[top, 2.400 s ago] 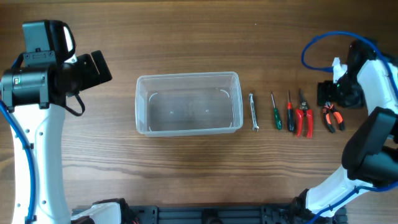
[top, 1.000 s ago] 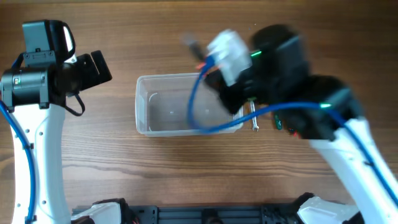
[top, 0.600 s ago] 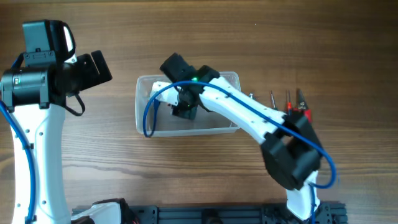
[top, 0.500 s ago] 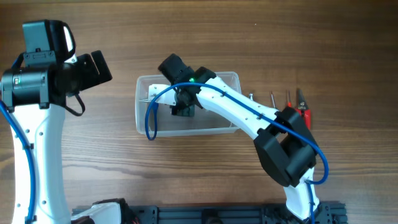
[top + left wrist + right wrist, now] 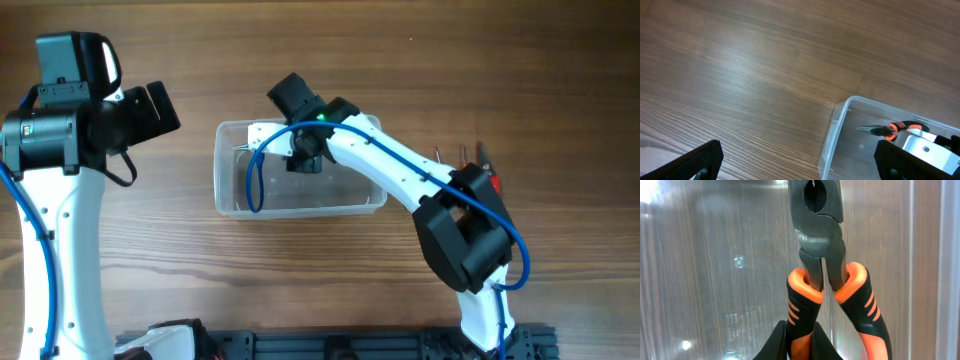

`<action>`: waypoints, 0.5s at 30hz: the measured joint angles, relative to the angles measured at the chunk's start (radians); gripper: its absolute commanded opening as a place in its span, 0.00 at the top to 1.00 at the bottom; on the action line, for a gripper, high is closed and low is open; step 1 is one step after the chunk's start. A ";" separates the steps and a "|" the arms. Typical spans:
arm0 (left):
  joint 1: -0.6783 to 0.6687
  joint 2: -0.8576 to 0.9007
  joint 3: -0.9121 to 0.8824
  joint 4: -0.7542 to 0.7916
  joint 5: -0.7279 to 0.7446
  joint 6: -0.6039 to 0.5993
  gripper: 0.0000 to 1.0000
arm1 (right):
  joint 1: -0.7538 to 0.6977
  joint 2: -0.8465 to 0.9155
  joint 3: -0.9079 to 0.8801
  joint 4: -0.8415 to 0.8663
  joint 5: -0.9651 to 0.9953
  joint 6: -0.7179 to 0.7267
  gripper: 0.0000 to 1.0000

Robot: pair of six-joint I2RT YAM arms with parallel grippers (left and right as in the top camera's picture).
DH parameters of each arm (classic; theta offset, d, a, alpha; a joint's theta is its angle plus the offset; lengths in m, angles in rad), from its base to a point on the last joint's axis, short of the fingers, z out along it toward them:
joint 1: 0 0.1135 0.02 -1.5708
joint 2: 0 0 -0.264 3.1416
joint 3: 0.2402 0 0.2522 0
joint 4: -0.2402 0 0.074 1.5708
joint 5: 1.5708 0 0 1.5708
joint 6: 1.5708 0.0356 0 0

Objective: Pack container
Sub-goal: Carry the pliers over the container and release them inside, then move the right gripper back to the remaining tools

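Over the clear container at mid-table, the right gripper hung inside it, fingers closed on the handles of orange-and-black pliers. The pliers' nose pointed toward the bin's left end, apparently just off the floor. Well to the left, the left gripper hovered above the wooden table — fingers spread wide, holding nothing — with the container's corner in its view.

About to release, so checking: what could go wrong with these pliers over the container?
The pliers have their nose near the left wall of the container; lowering could catch it and shove the bin. The right gripper seems to pinch one handle, so they may swing. Its arm covers the loose tools; a low retreat could scatter them.
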 measured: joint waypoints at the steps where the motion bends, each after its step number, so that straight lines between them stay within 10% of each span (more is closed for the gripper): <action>1: 0.000 0.000 0.000 0.000 0.000 0.000 0.00 | -0.002 0.000 0.000 0.000 -0.001 0.015 0.12; 8: 0.000 0.000 0.000 0.000 0.000 0.000 0.00 | -0.001 -0.031 0.000 -0.072 0.087 0.266 0.18; 15: 0.000 0.000 0.000 0.000 0.000 0.000 0.00 | -0.204 -0.661 0.044 -0.216 0.307 0.696 0.37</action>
